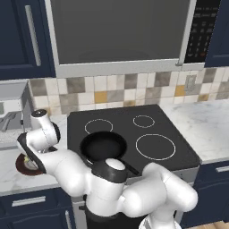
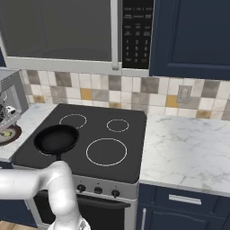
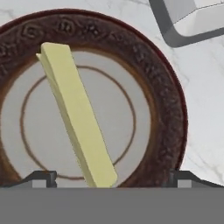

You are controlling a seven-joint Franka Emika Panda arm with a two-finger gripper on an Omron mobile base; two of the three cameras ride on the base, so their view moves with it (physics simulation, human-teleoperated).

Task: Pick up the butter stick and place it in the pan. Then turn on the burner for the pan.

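1. Gripper (image 3: 109, 177): in your hand view its two dark fingertips (image 3: 41, 178) stand wide apart at the bottom edge, released and grasping nothing, one on each side of the lower end of the small pale yellow rectangular butter stick (image 3: 76, 113).
2. Butter stick: you see it lying slantwise across the grey centre of the round brown-rimmed plate (image 3: 162, 87), its upper end reaching the rim's inner edge.
3. Plate: it rests on the white marble counter (image 1: 9, 172) left of the stove; your left base view shows the hand lowered over it (image 1: 27, 163).
4. Round black frying pan (image 1: 103, 147) with straight black handle: it sits on the front-left of the black glass cooktop (image 1: 134, 132), covering most of its burner (image 2: 42, 152), whose thin white circle peeks out beside the pan in the right base view.
5. Grey appliance (image 3: 183, 19): its corner lies just beyond the plate's rim.
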